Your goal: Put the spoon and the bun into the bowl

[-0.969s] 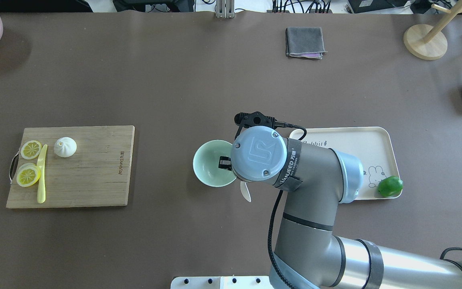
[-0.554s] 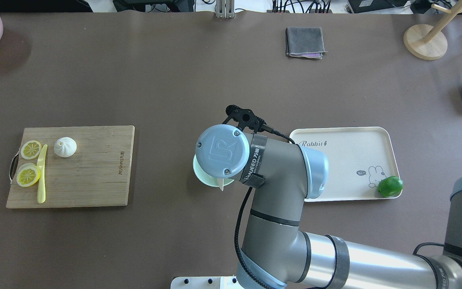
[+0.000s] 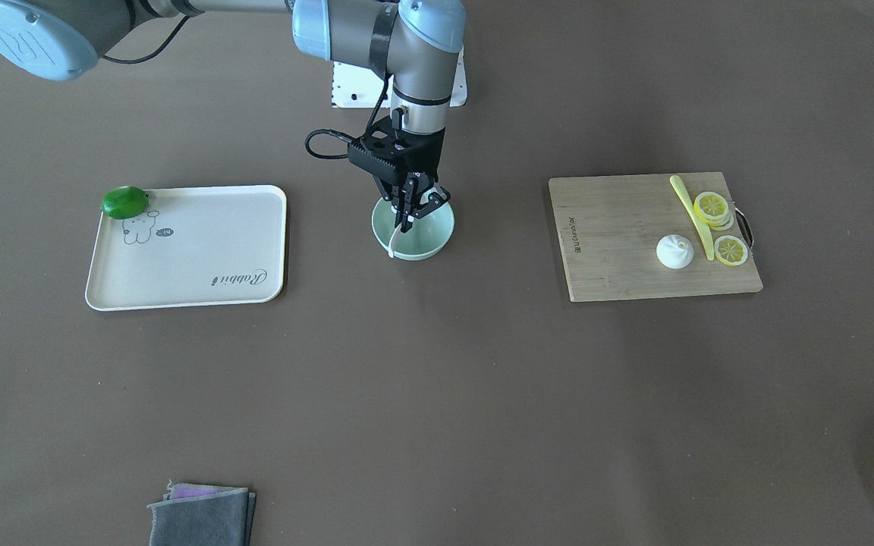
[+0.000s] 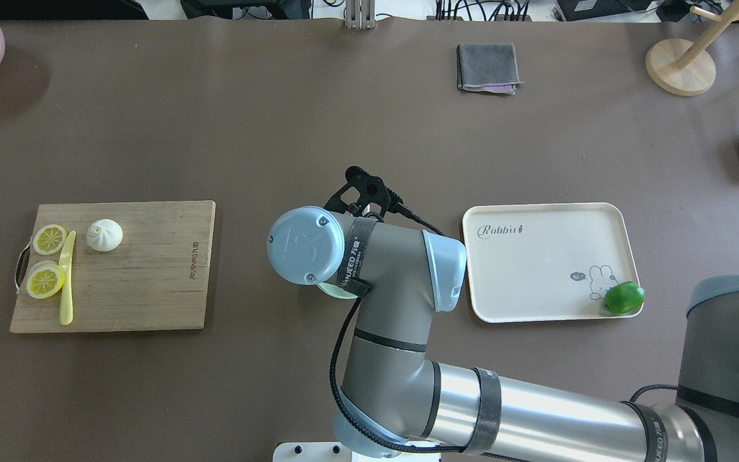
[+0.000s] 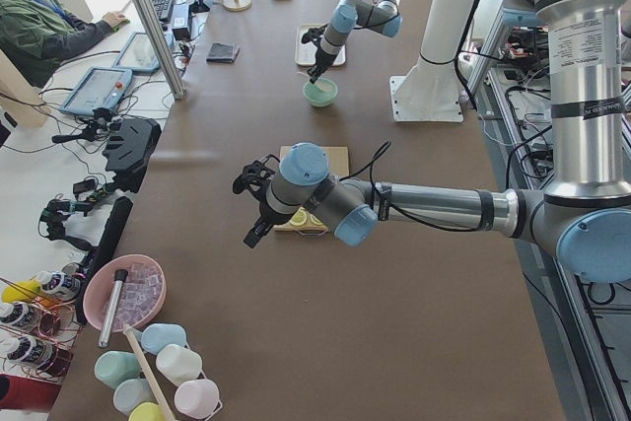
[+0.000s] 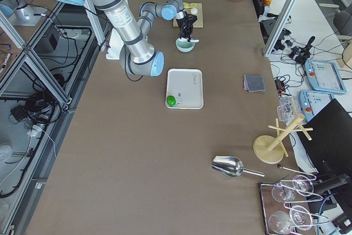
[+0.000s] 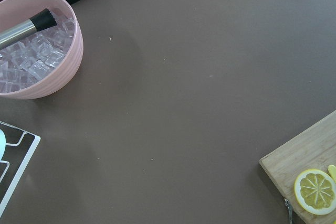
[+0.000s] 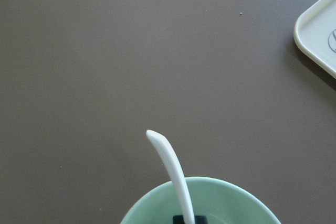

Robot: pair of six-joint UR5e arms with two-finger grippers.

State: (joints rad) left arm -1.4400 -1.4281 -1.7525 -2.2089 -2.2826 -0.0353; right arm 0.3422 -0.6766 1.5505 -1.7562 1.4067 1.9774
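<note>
As it hangs over the round pale mint-green bowl [image 3: 438, 233], right gripper [image 3: 409, 218]: jaws narrow, pinched on the handle of the glossy white soup spoon [image 8: 170, 167].
Spoon: in the right wrist view the handle rises from between the black pads and crosses the bowl's rim toward 11 o'clock. The scoop end is hidden, so I cannot tell whether it touches the bowl.
Bun: the small white pleated steamed bun [image 3: 674, 252] sits on the wooden cutting board [image 3: 611, 243], well apart from the bowl, at its 3 o'clock in the front-facing view.
Board's other things: a slim yellow knife [image 3: 691, 212] lies just beside the bun, with yellow lemon slices [image 3: 712, 206] beyond it.
Left gripper [image 5: 252, 236]: above the table near the board; its jaws stand wide open.
Tray: the cream rectangular tray [image 3: 202, 243] is at the bowl's 9 o'clock in the front-facing view, with a green lime [image 3: 125, 202] at its 10 o'clock corner.
</note>
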